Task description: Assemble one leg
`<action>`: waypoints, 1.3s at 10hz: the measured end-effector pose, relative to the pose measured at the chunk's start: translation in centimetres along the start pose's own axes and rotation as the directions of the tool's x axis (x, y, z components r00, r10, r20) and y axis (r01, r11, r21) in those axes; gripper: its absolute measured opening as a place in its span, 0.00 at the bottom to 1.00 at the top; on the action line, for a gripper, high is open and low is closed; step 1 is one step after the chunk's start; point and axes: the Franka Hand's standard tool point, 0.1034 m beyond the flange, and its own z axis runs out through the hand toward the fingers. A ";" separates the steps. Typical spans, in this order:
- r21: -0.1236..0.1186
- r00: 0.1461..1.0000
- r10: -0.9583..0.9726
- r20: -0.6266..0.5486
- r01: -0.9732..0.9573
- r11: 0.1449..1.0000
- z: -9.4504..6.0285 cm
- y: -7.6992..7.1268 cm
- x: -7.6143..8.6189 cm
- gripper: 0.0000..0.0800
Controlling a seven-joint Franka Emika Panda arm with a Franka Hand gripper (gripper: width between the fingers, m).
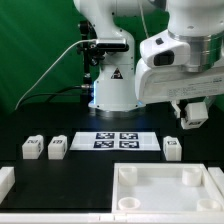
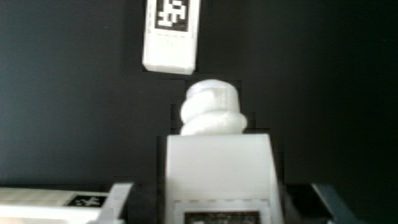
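Overhead, gripper (image 1: 192,118) pinches the leg (image 2: 217,150), peg end pointing down; black table, exterior view's right, lies roughly below.

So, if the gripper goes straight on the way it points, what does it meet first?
Probably the bare table or the tagged block. The gripper is shut on a leg, whose tip leads; black table and a white tagged block show ahead of it. A loose leg lies off to the side. Depth is unclear.
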 end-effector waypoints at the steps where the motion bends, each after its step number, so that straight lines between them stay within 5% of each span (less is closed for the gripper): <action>1: -0.002 0.993 -0.001 -0.119 0.001 1.000 -0.3 0.1 0.9 0.36; 2: -0.017 0.971 -0.052 -0.234 0.050 0.999 -0.9 0.8 1.5 0.36; 4: -0.033 0.909 -0.079 -0.408 0.072 0.997 -5.9 4.4 5.9 0.36; 5: -0.037 0.839 -0.068 -0.539 0.056 0.998 -8.2 4.5 8.0 0.36; 6: -0.060 0.761 -0.086 -0.643 0.061 0.996 -8.8 3.8 8.2 0.36; 9: -0.107 0.578 -0.106 -0.809 0.032 0.994 -7.9 5.2 7.8 0.36; 10: -0.096 0.654 -0.099 -0.750 0.042 0.995 -5.7 5.2 7.3 0.36; 11: -0.096 0.646 -0.099 -0.757 0.041 0.995 -6.3 5.2 7.7 0.36; 13: -0.073 0.639 -0.077 -0.766 0.032 0.997 -6.2 5.7 11.2 0.36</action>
